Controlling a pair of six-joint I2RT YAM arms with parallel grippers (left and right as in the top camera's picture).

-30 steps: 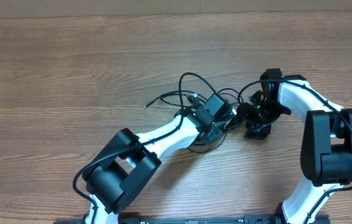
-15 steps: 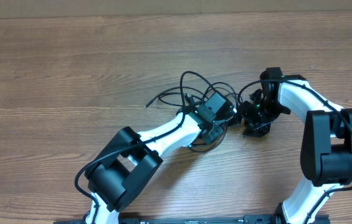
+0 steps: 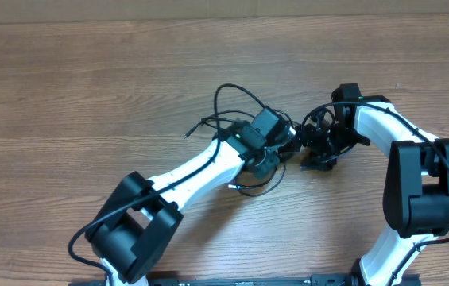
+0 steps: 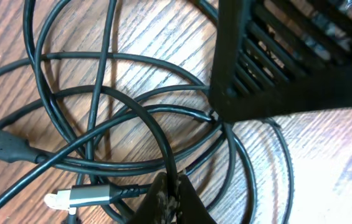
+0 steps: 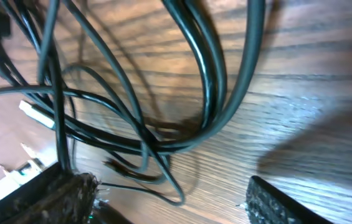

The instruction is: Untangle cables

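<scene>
Right of centre on the wooden table (image 3: 65,95), the left arm (image 3: 184,171) and right arm (image 3: 383,127) are bending in over the cables (image 4: 119,163), which are lying in one knotted heap. The left gripper (image 4: 171,198) is pinching what looks like a single strand, jaws fully closed. The right gripper (image 5: 172,200) is hovering spread wide, holding nothing. Separation is only beginning, I judge. Next, the right one needs a neighbouring strand to pull against, clear of the silver plug (image 4: 79,198).

Your left claw (image 4: 171,190) pinches one strand of the cables (image 4: 119,167) looped on the desk (image 4: 325,162); a silver-tipped plug (image 4: 79,198) lies just beside it.
</scene>
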